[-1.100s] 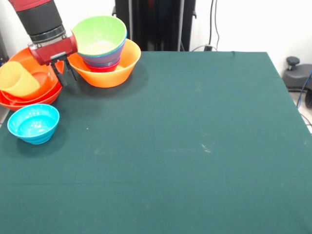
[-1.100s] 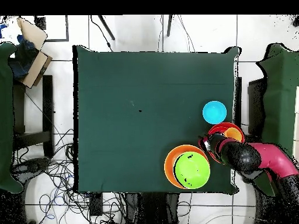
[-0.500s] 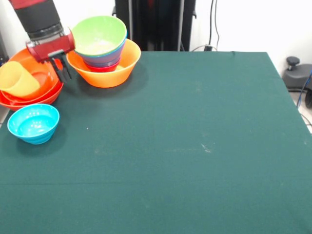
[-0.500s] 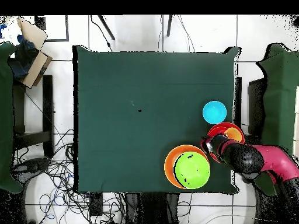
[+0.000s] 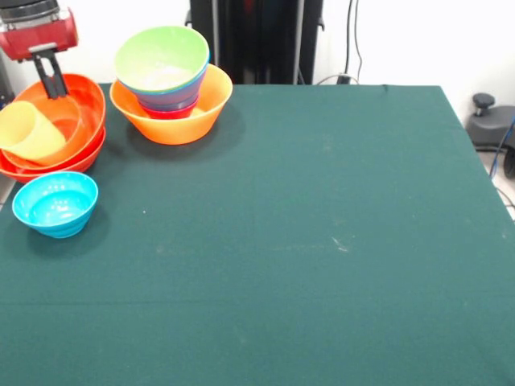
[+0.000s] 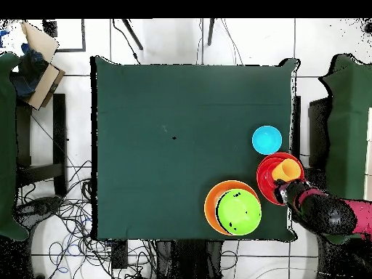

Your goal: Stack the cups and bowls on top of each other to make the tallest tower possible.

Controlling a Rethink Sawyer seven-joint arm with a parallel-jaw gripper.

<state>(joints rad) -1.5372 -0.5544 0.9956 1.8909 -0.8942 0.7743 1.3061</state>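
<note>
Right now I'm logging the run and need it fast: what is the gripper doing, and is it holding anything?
Gripper: above the far rim of the orange bowls holding the yellow cup; nothing visibly held; shut.

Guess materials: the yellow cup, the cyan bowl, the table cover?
Yellow cup: looks like translucent plastic, since the orange bowl it lies in tints through its wall. Cyan bowl: likely glossy hard plastic, with bright specular spots inside. Table cover: probably matte green cloth or felt, no glare, faint scuffs and lint.
</note>
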